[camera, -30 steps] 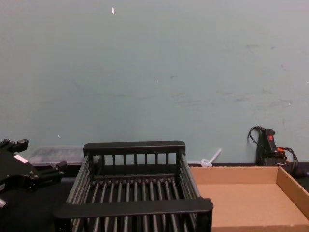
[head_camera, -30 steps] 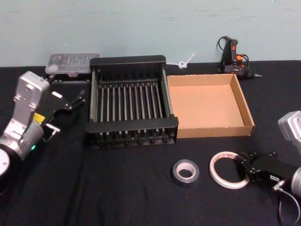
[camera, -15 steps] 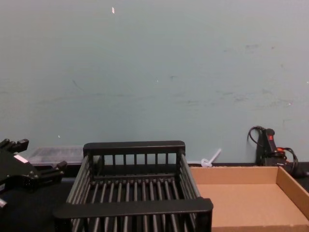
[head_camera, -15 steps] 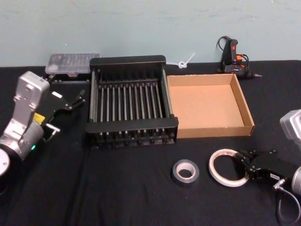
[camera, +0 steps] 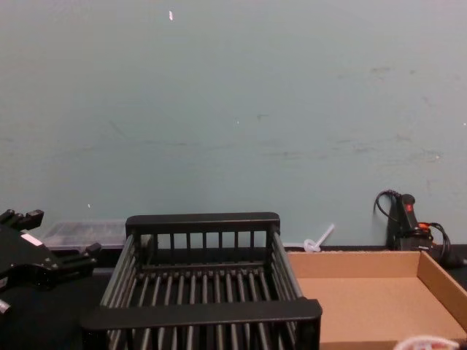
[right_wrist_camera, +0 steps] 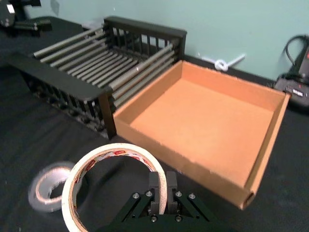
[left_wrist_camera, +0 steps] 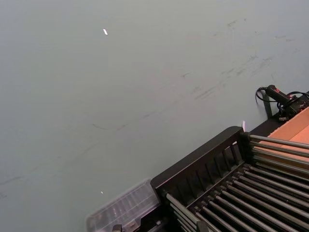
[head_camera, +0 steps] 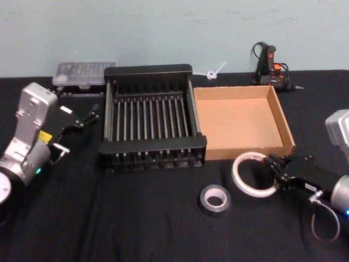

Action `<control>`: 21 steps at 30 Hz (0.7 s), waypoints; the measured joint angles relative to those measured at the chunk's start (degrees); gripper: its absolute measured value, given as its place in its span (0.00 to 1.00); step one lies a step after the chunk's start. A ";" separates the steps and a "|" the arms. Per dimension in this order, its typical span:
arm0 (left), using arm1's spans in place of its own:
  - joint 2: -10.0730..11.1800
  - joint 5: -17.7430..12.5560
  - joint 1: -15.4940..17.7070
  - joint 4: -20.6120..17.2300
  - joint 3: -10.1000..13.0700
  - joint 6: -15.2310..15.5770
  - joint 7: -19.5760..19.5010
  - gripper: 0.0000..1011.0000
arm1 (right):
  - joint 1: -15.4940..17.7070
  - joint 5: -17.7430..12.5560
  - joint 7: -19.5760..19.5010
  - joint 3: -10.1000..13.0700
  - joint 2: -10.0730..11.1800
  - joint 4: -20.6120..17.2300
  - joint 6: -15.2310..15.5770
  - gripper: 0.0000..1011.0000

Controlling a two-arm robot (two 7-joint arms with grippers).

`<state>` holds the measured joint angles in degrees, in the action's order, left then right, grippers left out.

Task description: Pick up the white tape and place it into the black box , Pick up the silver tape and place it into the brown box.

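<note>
Black table; right claw (head_camera: 274,169) gripping white tape (head_camera: 250,173).

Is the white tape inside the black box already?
No, the right gripper holds the white tape by its rim, tilted up near the brown box, and the black box holds nothing.

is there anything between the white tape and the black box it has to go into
The right gripper holds the white tape lifted and tilted, in front of the brown box. The black box lies to its left. The brown box's near left corner sits close to a straight path; the silver tape lies nearer the robot, clear of it.
</note>
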<state>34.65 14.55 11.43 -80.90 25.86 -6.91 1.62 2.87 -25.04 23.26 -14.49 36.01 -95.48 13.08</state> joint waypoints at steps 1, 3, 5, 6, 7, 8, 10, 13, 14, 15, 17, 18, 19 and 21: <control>0.00 0.00 0.00 0.00 0.00 0.00 0.00 0.99 | -0.51 0.04 -0.11 -0.24 -0.28 -0.02 -0.11 0.10; 0.00 0.00 0.00 0.00 0.00 0.00 0.00 0.99 | -1.31 0.21 -0.25 -0.65 -0.76 -0.01 -0.35 0.10; 0.00 0.00 0.00 0.00 0.00 0.00 0.00 0.99 | -1.90 0.43 -0.39 -0.92 -1.13 0.04 -0.41 0.10; 0.00 0.00 0.00 0.00 0.00 0.00 0.00 0.99 | -2.56 0.66 -0.56 -1.27 -1.60 0.20 -0.45 0.10; 0.00 0.00 0.00 0.00 0.00 0.00 0.00 0.99 | -2.97 0.79 -0.63 -1.50 -1.90 0.33 -0.48 0.10; 0.00 0.00 0.00 0.00 0.00 0.00 0.00 0.99 | -3.36 0.91 -0.67 -1.71 -2.19 0.49 -0.51 0.10; 0.00 0.00 0.00 0.00 0.00 0.00 0.00 0.99 | -4.14 1.11 -0.73 -2.14 -2.77 0.83 -0.58 0.10; 0.00 0.00 0.00 0.00 0.00 0.00 0.00 0.99 | -5.86 1.57 -0.85 -3.06 -3.97 1.70 -0.63 0.10; 0.00 0.00 0.00 0.00 0.00 0.00 0.00 0.99 | -6.77 1.81 -0.88 -3.54 -4.61 2.20 -0.63 0.10; 0.00 0.00 0.00 0.00 0.00 0.00 0.00 0.99 | -7.20 1.94 -0.89 -3.81 -4.90 2.44 -0.64 0.10; 0.00 0.00 0.00 0.00 0.00 0.00 0.00 0.99 | -8.37 2.27 -0.97 -4.42 -5.70 3.04 -0.65 0.10; 0.00 0.00 0.00 0.00 0.00 0.00 0.00 0.99 | -8.82 2.42 -1.02 -4.64 -6.01 3.29 -0.66 0.10; 0.00 0.00 0.00 0.00 0.00 0.00 0.00 0.99 | -9.52 2.67 -1.06 -4.93 -6.47 3.69 -0.73 0.10; 0.00 0.00 0.00 0.00 0.00 0.00 0.00 0.99 | -10.32 2.92 -1.08 -5.24 -6.97 4.13 -0.78 0.10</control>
<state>34.65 14.55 11.43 -80.90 25.86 -6.91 1.62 -7.45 -22.11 22.18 -19.72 29.05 -91.35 12.30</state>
